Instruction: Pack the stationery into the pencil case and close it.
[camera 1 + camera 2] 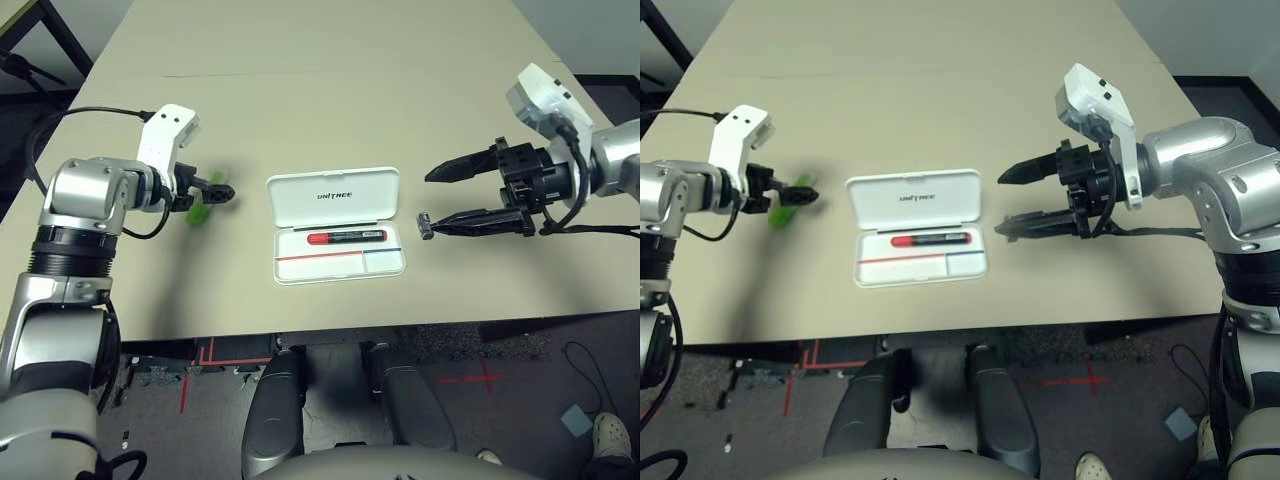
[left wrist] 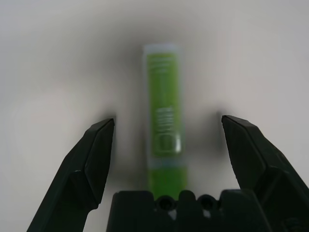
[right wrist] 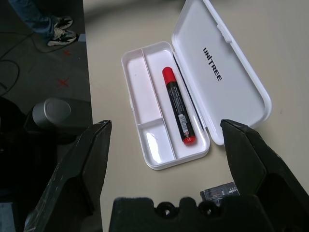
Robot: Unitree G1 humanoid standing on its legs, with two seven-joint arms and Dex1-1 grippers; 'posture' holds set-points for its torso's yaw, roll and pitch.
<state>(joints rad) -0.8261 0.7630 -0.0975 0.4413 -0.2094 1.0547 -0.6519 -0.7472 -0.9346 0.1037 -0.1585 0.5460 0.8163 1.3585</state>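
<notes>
From the head camera, the pencil case is lying open at the table's centre, lid flat, with the red marker already resting in its tray. The left gripper is hanging over the lime-green bar, well left of the case. The right gripper is waiting right of the case, jaws spread and empty, with the small grey-black piece on the table at its lower fingertip.

In the left wrist view, both fingers are standing wide on either side of the bar, gripping nothing.

In the right wrist view, the open case lies beyond the fingers.

The step in hand appears to be picking up the bar; next, lowering and closing.
</notes>
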